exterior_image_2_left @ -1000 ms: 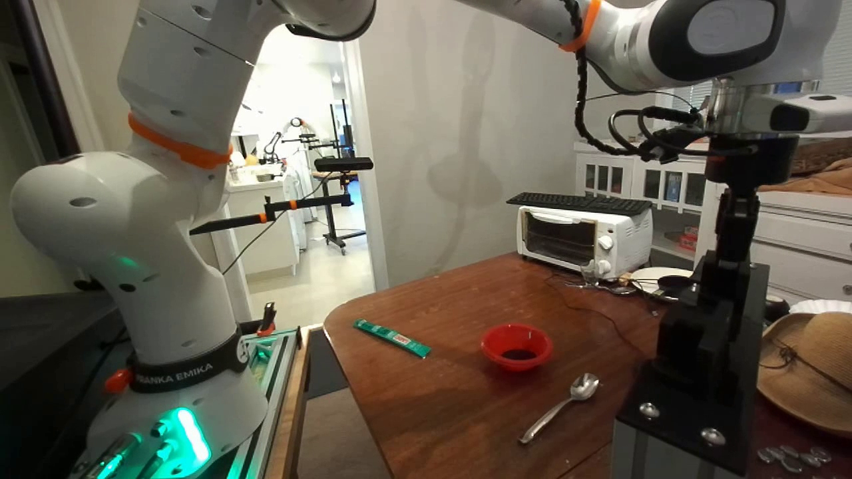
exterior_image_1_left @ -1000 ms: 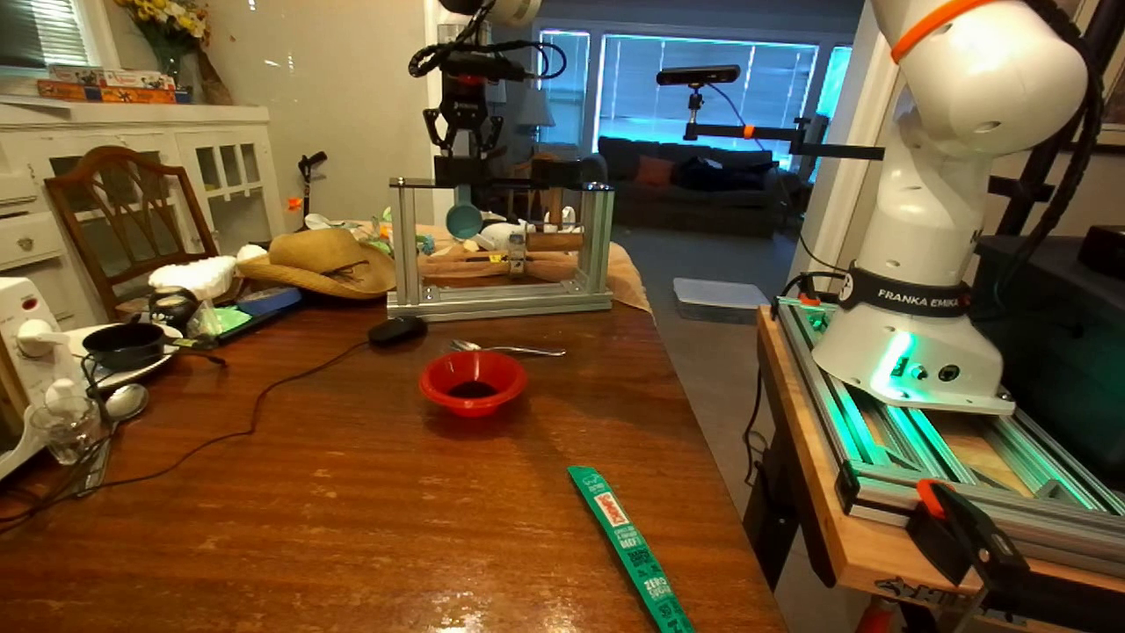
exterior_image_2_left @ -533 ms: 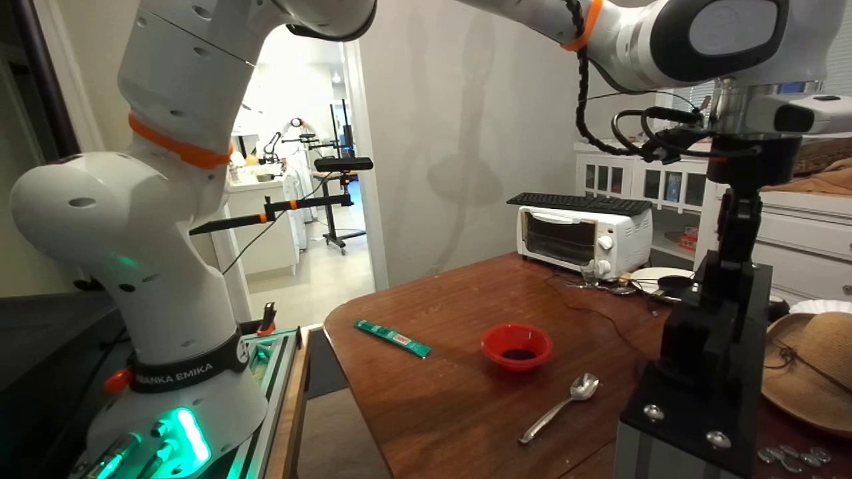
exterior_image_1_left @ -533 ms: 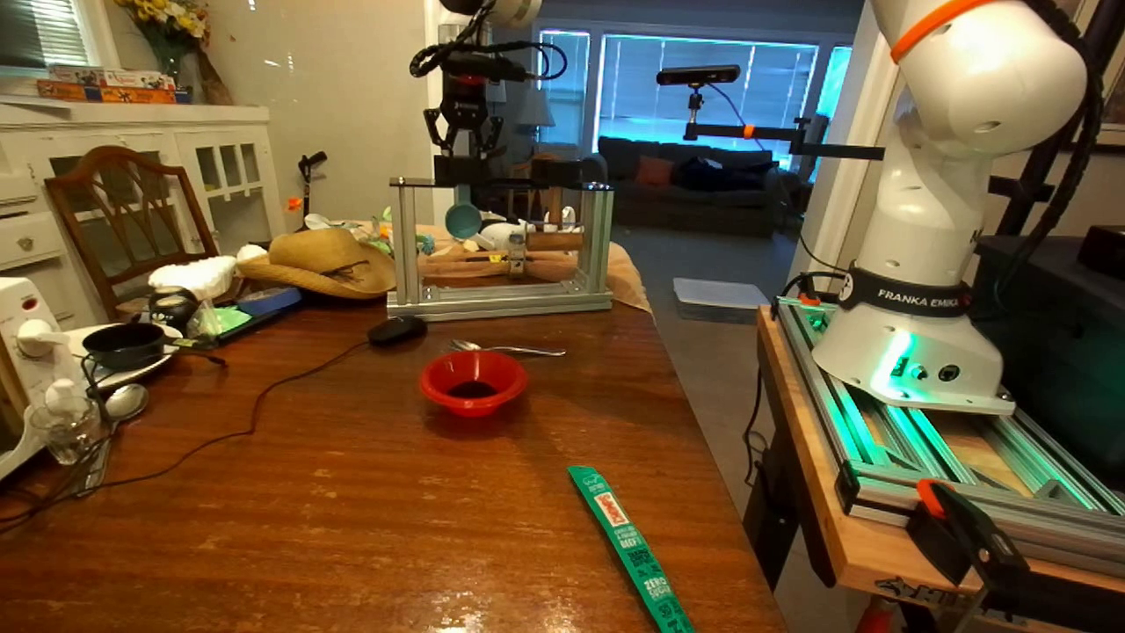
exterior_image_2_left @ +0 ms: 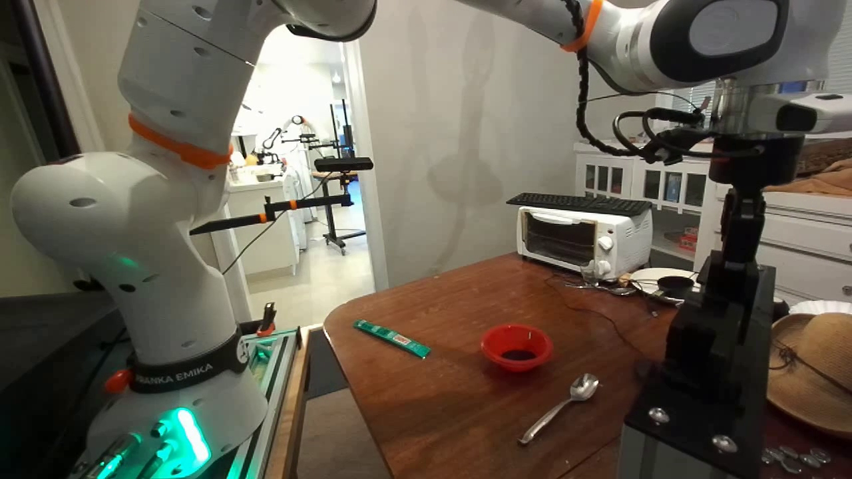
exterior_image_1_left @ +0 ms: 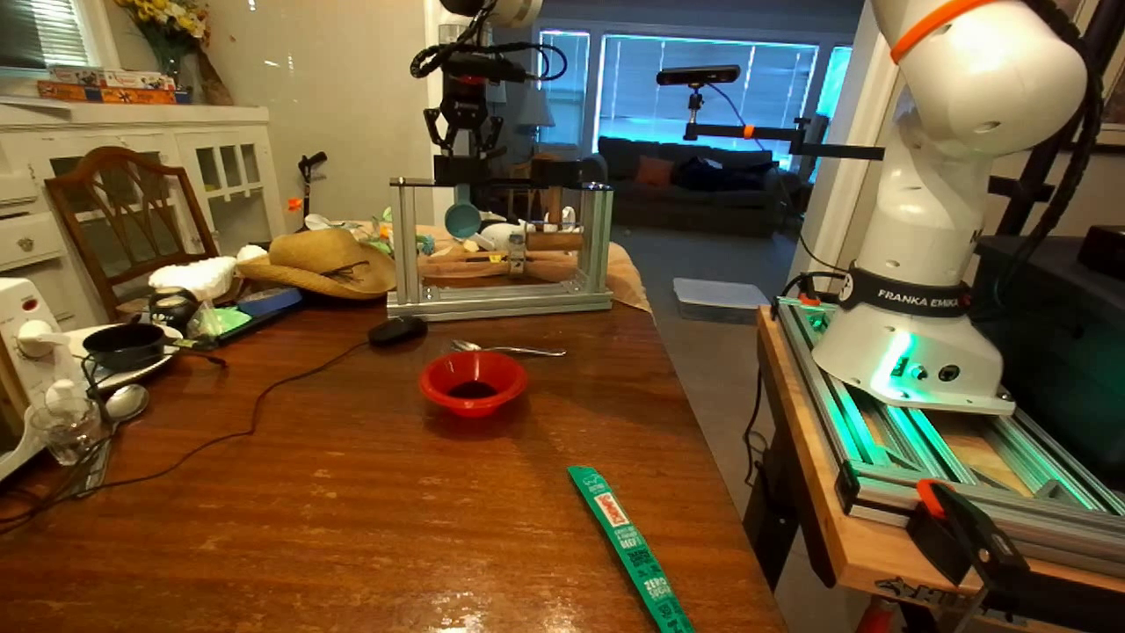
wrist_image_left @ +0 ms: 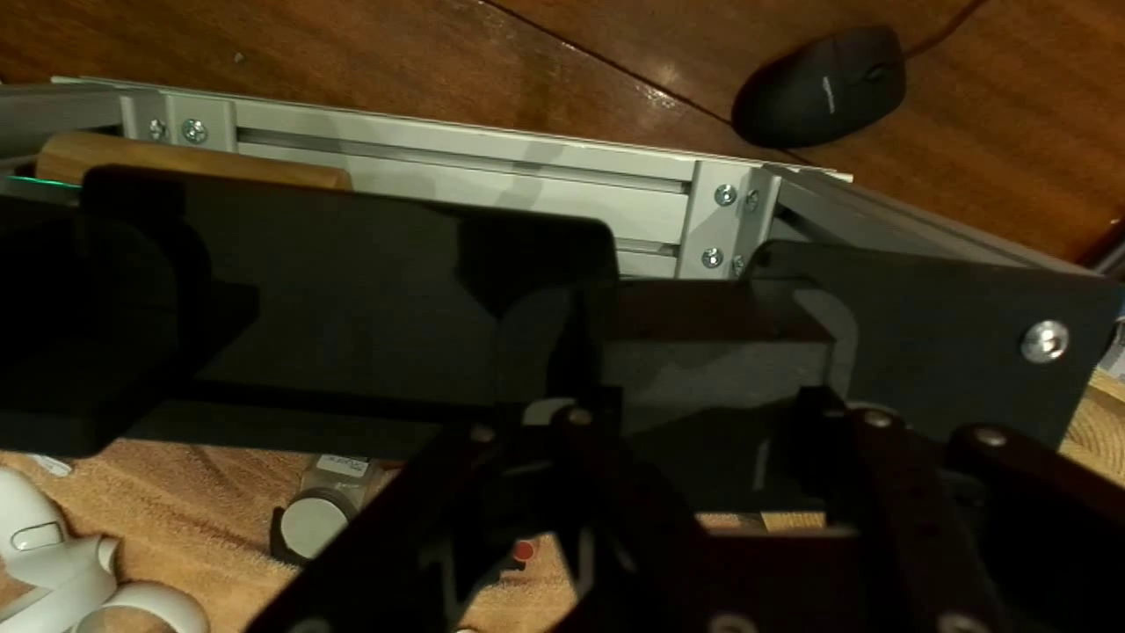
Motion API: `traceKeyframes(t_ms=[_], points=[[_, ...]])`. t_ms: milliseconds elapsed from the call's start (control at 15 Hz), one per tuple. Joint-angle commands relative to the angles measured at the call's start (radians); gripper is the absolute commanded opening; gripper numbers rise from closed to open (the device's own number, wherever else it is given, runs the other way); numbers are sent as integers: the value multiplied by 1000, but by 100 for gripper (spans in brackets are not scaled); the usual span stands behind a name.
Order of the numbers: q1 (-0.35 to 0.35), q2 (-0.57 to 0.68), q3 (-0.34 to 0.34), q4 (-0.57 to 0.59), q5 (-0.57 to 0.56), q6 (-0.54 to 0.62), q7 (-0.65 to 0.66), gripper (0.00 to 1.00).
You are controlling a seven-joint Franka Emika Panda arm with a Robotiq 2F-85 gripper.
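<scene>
Gripper (wrist_image_left: 714,406): fingers drawn in to the width of a black block (wrist_image_left: 721,356), gripping its sides. Block sits at the gap in the black top plate (wrist_image_left: 932,338) of a metal frame (exterior_image_1_left: 499,308); teal scoop (exterior_image_1_left: 462,221) directly below. Farther out on the wooden table (exterior_image_1_left: 308,519): mouse (exterior_image_1_left: 397,331), spoon (exterior_image_2_left: 578,392), red bowl (exterior_image_1_left: 475,406).

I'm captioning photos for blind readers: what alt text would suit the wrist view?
The hand is closed on a dark block at the black top plate of a silver metal frame. Toward the picture's top, a black computer mouse lies on a wooden table; toward the bottom, a white plastic thing, partly cut off, lies on a tan cloth.
</scene>
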Motion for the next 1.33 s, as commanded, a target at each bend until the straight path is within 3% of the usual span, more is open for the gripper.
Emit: traceKeyframes(t_ms=[0, 667, 1267], points=[[24, -45, -12, -64, -16, 44, 26, 23], [87, -131, -6, -250, -72, 142, 44, 23], [167, -243, 19, -479, -128, 267, 167, 23]])
